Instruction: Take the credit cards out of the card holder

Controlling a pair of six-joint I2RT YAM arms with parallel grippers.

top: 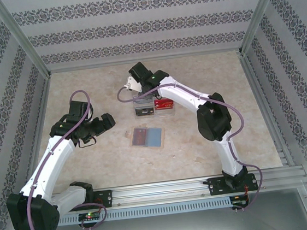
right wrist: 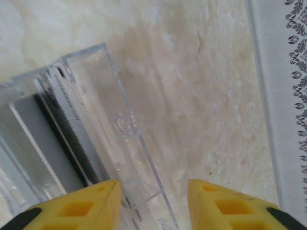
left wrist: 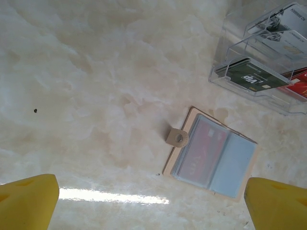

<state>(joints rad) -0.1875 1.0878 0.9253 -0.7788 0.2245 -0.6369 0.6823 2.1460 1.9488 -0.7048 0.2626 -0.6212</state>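
Note:
The card holder (top: 147,137) (left wrist: 211,154) lies open and flat on the table, tan rim and grey-blue sleeves up. A red credit card (left wrist: 205,145) sits inside its left sleeve. More cards stand in a clear tray (top: 153,106) (left wrist: 225,79): a dark green one (left wrist: 253,76), a red one (left wrist: 300,84) and a pale one (left wrist: 287,44). My left gripper (top: 109,122) (left wrist: 151,206) hangs open, to the left of the holder. My right gripper (top: 131,90) (right wrist: 151,201) is over the tray's far left end, jaws apart above its clear wall (right wrist: 125,125), holding nothing.
The holder's snap tab (left wrist: 178,137) sticks out on its left edge. Patterned walls (top: 144,28) close the table on three sides, one (right wrist: 283,96) close to my right gripper. Bare marble surface (top: 84,84) lies left of the tray.

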